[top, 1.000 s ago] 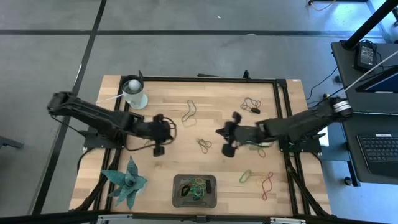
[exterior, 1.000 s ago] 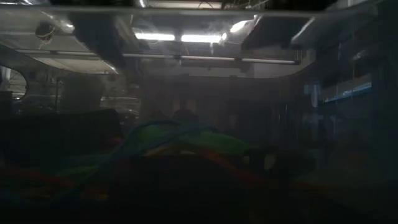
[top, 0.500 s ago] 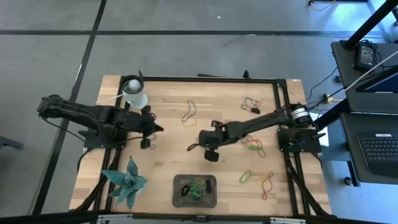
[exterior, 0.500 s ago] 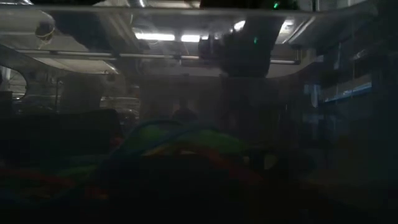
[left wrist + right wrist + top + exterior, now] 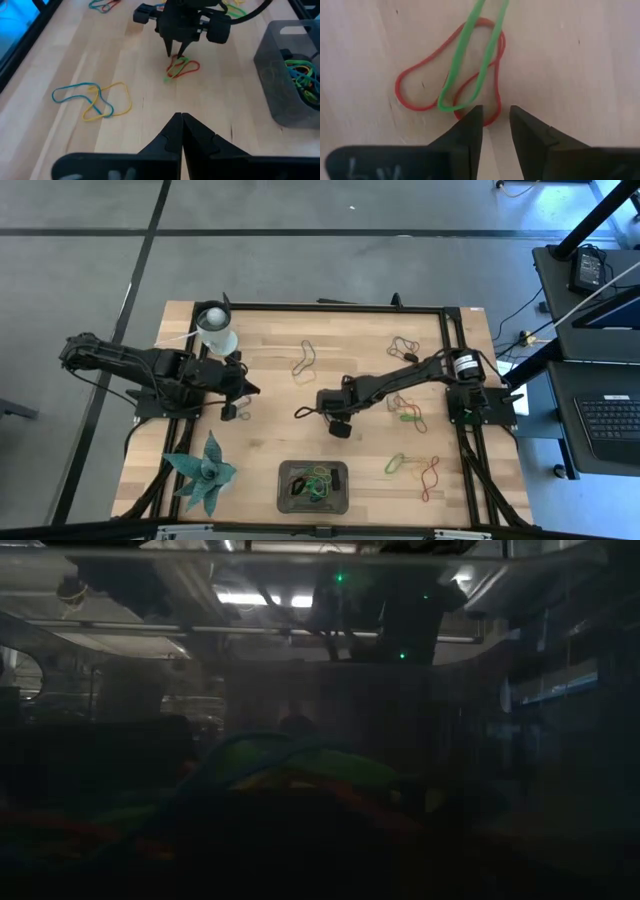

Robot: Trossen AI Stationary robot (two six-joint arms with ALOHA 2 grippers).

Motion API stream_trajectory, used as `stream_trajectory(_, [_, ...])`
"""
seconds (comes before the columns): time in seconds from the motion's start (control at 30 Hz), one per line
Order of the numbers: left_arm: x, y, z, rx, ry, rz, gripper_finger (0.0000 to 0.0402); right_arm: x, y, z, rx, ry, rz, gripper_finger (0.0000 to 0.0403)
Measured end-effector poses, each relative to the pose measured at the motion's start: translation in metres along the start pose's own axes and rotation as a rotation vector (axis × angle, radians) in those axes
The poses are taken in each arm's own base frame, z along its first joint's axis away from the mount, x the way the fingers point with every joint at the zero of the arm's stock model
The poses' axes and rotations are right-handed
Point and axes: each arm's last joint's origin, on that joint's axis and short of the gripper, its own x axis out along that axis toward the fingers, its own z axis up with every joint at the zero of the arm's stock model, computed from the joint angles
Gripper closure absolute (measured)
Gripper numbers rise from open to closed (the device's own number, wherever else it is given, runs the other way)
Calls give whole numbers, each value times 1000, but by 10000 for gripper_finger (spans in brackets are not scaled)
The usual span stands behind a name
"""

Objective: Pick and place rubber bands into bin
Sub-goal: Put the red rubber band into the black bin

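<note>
Wooden worktop (image 5: 270, 430) shown from above. Right claw (image 5: 494, 122) lowered at frame centre, fingers narrowly parted, over red and green rubber bands (image 5: 465, 70); nothing gripped. Left claw (image 5: 181, 131) closed, empty, left of centre. Bin (image 5: 286, 498) at bottom centre, bands inside; others scattered at right.
</note>
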Motion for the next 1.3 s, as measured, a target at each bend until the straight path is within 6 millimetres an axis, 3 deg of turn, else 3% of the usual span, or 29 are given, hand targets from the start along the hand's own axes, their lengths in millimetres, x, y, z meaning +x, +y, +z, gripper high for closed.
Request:
stream_trajectory(0.17, [0,0,-1,1,6,1,400,14,2,-2,17,39,12,345])
stream_trajectory(0.27, [0,0,-1,1,7,-3,400,15,3,-2,19,35,27,389])
stream_trajectory(0.37, [0,0,-1,1,7,-2,400,8,3,-1,49,30,38,394])
stream_trajectory(0.5, [0,1,-1,1,5,17,400,-16,-1,0,106,0,58,400])
stream_trajectory(0.63, [0,1,0,1,4,21,400,-59,-6,6,161,-132,58,401])
stream_trajectory(1.0, [0,1,0,-3,-2,21,399,-142,-22,-1,219,-387,10,402])
stream_trajectory(1.3, [0,1,0,-28,-4,21,398,-202,-7,-24,164,-571,41,403])
